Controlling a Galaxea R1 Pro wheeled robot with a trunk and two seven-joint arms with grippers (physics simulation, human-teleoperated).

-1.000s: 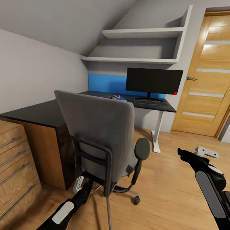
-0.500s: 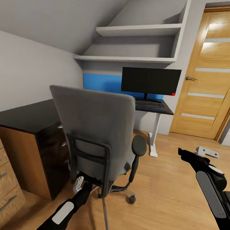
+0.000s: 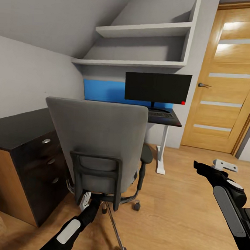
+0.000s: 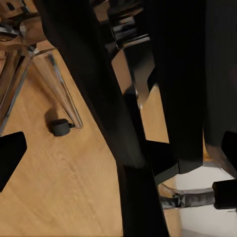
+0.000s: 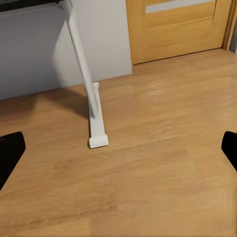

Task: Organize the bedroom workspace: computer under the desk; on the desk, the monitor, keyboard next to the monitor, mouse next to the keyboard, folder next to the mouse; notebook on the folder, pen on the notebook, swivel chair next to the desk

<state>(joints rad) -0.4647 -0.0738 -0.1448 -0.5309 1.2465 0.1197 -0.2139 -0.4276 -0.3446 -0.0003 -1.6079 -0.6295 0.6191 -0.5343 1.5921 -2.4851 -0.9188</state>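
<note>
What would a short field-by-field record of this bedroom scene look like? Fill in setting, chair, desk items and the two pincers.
setting: bedroom with wood floor and wooden door
swivel chair: grey swivel chair, its back toward the camera, in front of the desk
desk items: monitor upright, keyboard in front of it
left pincer: left pincer low at the chair's back frame, open
right pincer: right pincer over bare floor, open, holding nothing

The black desk (image 3: 17, 127) carries a monitor (image 3: 158, 87) and keyboard (image 3: 160, 114) at its far right end; the swivel chair (image 3: 101, 145) stands on the wooden floor (image 3: 178, 213).
</note>
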